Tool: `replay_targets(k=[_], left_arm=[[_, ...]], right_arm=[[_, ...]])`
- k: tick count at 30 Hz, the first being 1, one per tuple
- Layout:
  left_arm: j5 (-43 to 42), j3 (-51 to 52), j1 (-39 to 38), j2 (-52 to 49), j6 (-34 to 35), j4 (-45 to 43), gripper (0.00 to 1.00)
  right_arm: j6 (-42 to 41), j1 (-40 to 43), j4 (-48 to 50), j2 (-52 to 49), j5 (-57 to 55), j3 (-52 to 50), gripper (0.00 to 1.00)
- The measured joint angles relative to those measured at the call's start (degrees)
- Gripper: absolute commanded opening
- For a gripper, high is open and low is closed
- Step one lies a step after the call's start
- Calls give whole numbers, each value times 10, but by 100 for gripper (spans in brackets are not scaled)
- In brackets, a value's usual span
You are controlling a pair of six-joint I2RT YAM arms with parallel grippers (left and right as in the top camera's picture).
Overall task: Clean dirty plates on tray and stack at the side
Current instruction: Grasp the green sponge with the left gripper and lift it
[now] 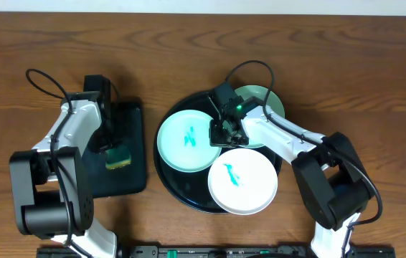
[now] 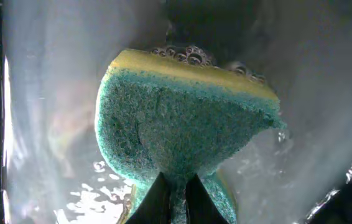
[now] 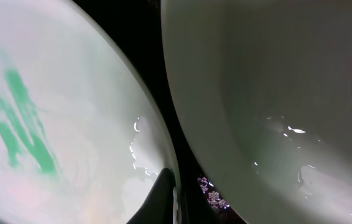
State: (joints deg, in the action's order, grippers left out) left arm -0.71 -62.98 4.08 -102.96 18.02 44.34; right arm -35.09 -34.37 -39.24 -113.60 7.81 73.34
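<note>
Overhead: I see left gripper (image 2: 175, 198) clamped on the foamy green-yellow sponge (image 1: 119, 158) over the small rectangular tray (image 1: 135, 129). All three plates (image 1: 242, 188) sit on the round tray (image 1: 168, 179), two teal-smeared. Right gripper (image 1: 224, 133) at the left mint plate (image 1: 181, 143)'s rim; it's closed.

From overhead I had soft, even light on the desk (image 1: 332, 43), with only faint shadows. My left wrist feed was sharp on the sponge (image 2: 182, 124) but hazy and washed-out around it. The right wrist feed caught small glare spots on the wet plates (image 3: 288, 93), slightly soft up close.
</note>
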Motion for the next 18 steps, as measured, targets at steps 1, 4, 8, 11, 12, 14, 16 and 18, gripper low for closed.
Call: replay_targets(k=[1, 4, 8, 11, 12, 14, 16, 18], left_arm=[[0, 0, 0, 2, 0, 1, 7], [-2, 0, 0, 26, 0, 5, 7], [-5, 0, -1, 135, -2, 7, 7], [-6, 0, -1, 244, -3, 6, 7], [-7, -1, -1, 281, -4, 7, 7], [-6, -1, -1, 344, -9, 6, 8], [-6, -1, -2, 396, -20, 5, 7], [-6, -1, -2, 438, -35, 0, 7]], right_arm=[[0, 0, 0, 0, 0, 0, 1], [1, 0, -1, 0, 0, 0, 1], [2, 0, -2, 0, 0, 1, 1], [2, 0, -2, 0, 0, 1, 1], [2, 0, -2, 0, 0, 1, 1], [2, 0, -1, 0, 0, 1, 1], [2, 0, -1, 0, 0, 1, 1], [2, 0, -1, 0, 0, 1, 1]])
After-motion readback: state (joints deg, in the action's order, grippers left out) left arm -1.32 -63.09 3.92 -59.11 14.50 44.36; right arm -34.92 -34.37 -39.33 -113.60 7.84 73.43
